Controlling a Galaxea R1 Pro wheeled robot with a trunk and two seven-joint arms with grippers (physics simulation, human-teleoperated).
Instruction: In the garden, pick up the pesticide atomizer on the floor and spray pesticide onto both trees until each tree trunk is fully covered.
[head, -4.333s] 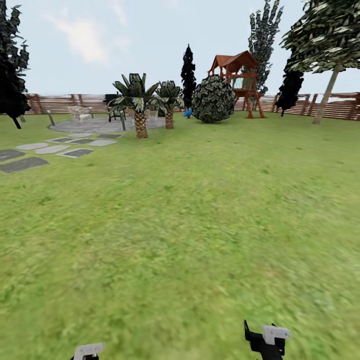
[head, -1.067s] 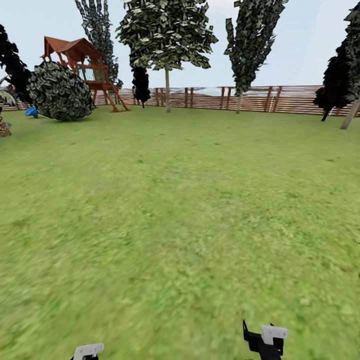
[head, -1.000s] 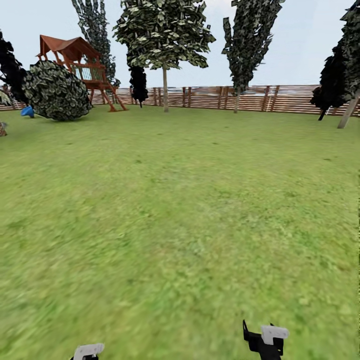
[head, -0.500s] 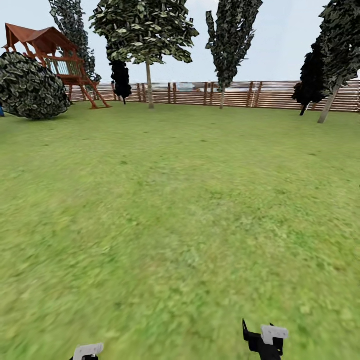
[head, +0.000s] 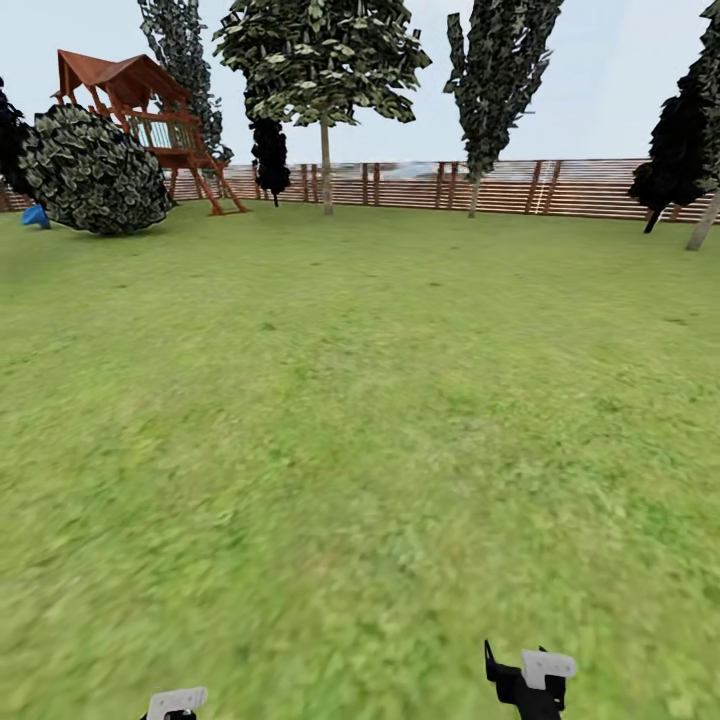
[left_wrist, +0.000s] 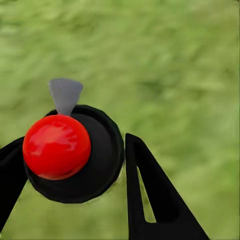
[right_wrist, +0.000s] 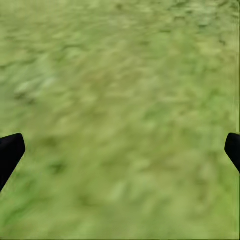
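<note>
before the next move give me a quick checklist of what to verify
1. Atomizer in the left pincer: ok, fingers close on both sides of its black body, red knob showing.
2. Right pincer free: ok, open over grass.
3. Thick pale trunk in sight: cannot tell; the trees by the fence look thin-stemmed.
4. Lawn ahead unobstructed: ok.
5. Nozzle aimed at a trunk: not ok, it faces grass.

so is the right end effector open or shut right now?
Open. In the right wrist view its two black fingertips sit at opposite edges, with nothing but blurry grass between them.
</note>
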